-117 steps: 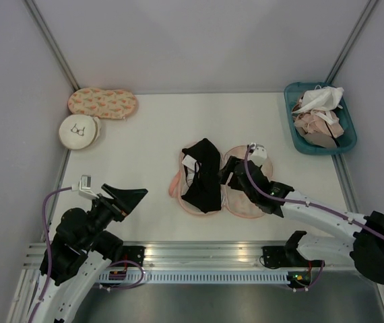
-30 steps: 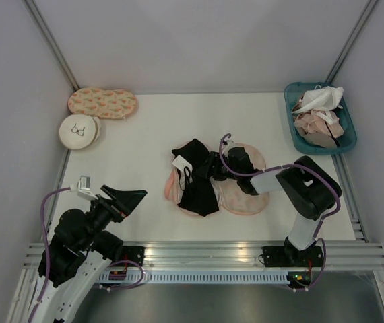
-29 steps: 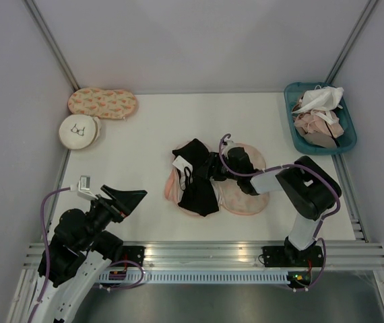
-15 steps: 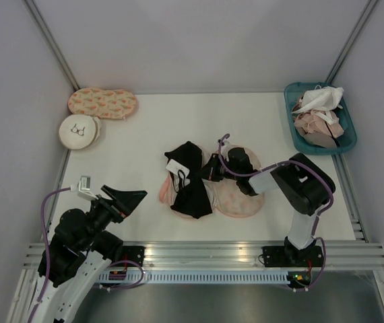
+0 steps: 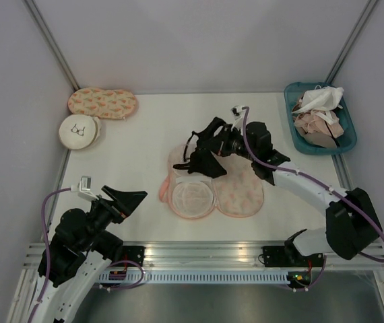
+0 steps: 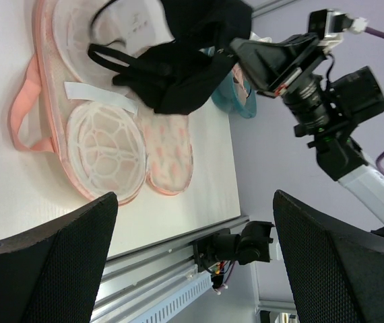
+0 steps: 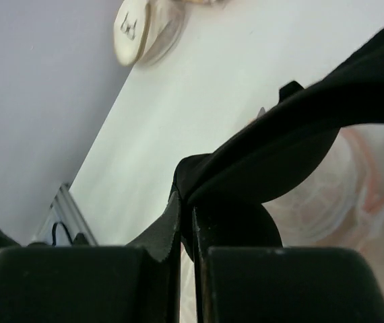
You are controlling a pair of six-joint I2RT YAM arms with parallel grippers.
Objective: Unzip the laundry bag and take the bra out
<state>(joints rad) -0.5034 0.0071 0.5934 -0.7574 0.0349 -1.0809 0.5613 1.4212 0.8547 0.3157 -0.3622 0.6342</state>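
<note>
The right claw (image 7: 186, 232) is clenched on a fold of the bra (image 7: 300, 134), and the fold looks thin. I think the first danger is here: the black cloth may slide out between the fingers if the arm rises fast, because most of the garment hangs below and to the left of the grip.

The second danger is the straps. In the left wrist view a thin strap of the bra (image 6: 185, 60) lies over the far cup of the laundry bag (image 6: 168, 148). It could catch on the pink edging or the zipper, and then the bag would be pulled along. Nothing presses the bag down: the left claw (image 5: 126, 196) is released, its fingers wide apart, and it waits well apart near the near-left corner of the counter (image 5: 131, 134).

The bra (image 5: 205, 156) hangs from the right claw (image 5: 227, 140), touching it and spreading toward the left edge. It is above the far part of the bag (image 5: 240, 195), which lies unzipped in the middle of the counter, nearer the near edge. I cannot tell whether the lowest cloth is free of the bag.
</note>
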